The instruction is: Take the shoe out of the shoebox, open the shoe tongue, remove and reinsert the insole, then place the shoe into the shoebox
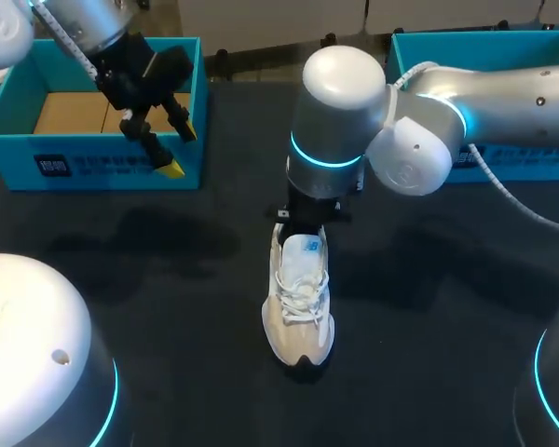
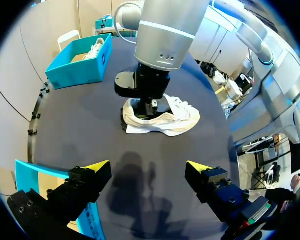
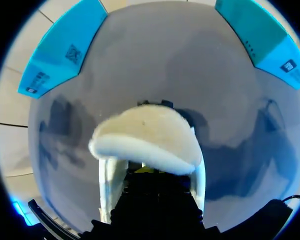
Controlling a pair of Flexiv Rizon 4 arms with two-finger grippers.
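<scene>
While the white shoe point(image 1: 300, 298) is stood upright on the dark table point(image 1: 149, 307), toe towards the robot, its heel end is met from above by the right gripper point(image 2: 150, 104), whose grip cannot be told. The left gripper point(image 2: 147, 167) is held spread wide above the front wall of the left blue shoebox point(image 1: 102, 168), well apart from the shoe

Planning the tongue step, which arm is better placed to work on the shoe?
Right: its gripper is at the shoe's heel end; the left gripper hangs open over the left shoebox, apart.
</scene>
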